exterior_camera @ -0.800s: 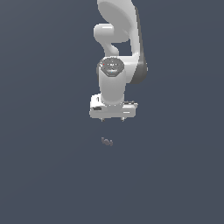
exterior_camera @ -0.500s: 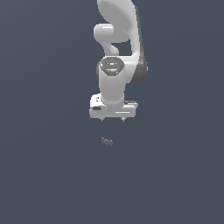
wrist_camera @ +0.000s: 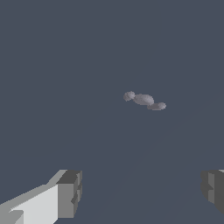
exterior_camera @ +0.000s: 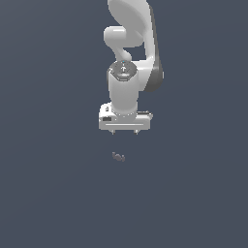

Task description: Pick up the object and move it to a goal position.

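- The gripper (exterior_camera: 124, 131) is hanging from the white arm (exterior_camera: 127, 92), pointing straight down at the dark grey floor (exterior_camera: 48, 193), and its jaws are standing wide apart with nothing between them; in the wrist view the two grey fingertips (wrist_camera: 68, 194) are sitting far from each other with only bare floor in the gap.
- The object (exterior_camera: 117, 156), a tiny dark grey lump with a lighter patch, is lying on the floor below the gripper, a touch toward the exterior view's left of its centre, and clearly apart from the fingertips.
- In the wrist view the object (wrist_camera: 144, 100) is showing as three small rounded lobes in a row, lying outside the line that joins the two fingertips, so the gripper is not yet sitting squarely over it.
- The step in hand looks like the approach: nothing is being held and the object is resting untouched.
- The next move seems to call for shifting the gripper until the object is lying between the fingertips, then lowering to the floor and closing gently; such a small, uneven lump may slip out if the jaws are meeting it off-centre.
- No containers are appearing anywhere near the gripper, and no goal marker is visible in either view.
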Controlling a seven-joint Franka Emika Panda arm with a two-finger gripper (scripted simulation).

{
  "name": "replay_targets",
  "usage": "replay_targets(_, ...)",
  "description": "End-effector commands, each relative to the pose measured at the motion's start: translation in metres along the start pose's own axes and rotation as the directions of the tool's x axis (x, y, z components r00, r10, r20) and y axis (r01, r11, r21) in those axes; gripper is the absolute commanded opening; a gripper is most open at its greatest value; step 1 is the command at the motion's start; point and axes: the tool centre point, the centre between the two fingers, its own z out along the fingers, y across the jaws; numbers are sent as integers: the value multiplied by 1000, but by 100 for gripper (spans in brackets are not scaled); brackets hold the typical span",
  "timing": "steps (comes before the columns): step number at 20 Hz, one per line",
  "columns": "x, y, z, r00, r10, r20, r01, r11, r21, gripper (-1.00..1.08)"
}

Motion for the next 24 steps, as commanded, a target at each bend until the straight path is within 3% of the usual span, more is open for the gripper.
replay_targets(1,0,0,0,1000,-2,0,2,1000,0,100)
replay_targets(15,9,4,8,986,-169,1,169,985,-8,100)
replay_targets(19,15,6,13,965,-260,2,260,965,-12,100)
replay_targets(24,22,9,20,921,-390,4,390,921,-16,100)
